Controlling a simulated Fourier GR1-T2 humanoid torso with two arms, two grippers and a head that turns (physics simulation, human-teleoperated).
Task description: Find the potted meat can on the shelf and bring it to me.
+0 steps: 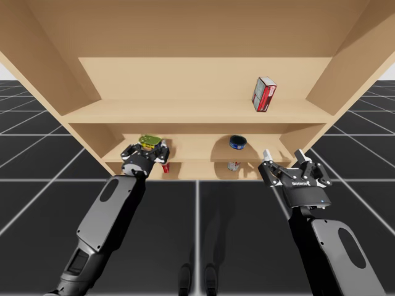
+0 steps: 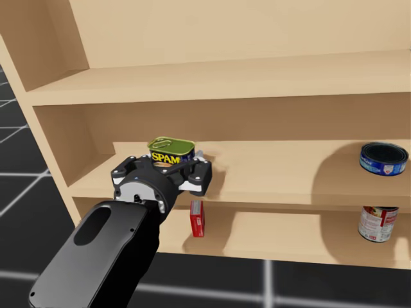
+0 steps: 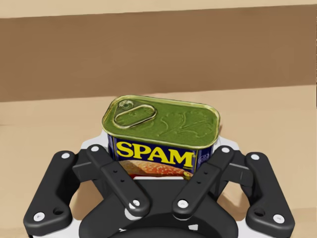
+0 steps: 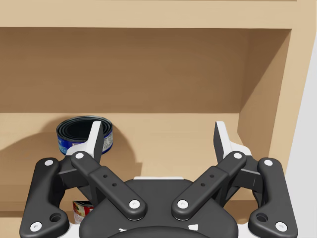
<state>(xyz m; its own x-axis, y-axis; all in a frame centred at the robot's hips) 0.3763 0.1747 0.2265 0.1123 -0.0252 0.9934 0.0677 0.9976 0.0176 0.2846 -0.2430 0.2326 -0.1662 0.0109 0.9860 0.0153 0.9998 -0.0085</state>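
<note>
Your left jaws are clamped on the potted meat can (image 3: 161, 131), pressing it from both sides. The can stands upright near the left end of the middle shelf (image 2: 276, 170), set back from its front edge. Your right jaws are spread wide in front of the shelf's right end, with a flat blue can (image 4: 81, 130) ahead of them on the same shelf.

Meat can (image 3: 161, 131): lid is coloured green, side blue w/ yellow lettering. Shelf (image 2: 257, 83) is rendered tan. Red box (image 1: 264, 94) is seen at 2 o'clock of it, dark-blue flat can (image 2: 383, 158) at 3. Floor (image 1: 37, 203): black, grey grid.
</note>
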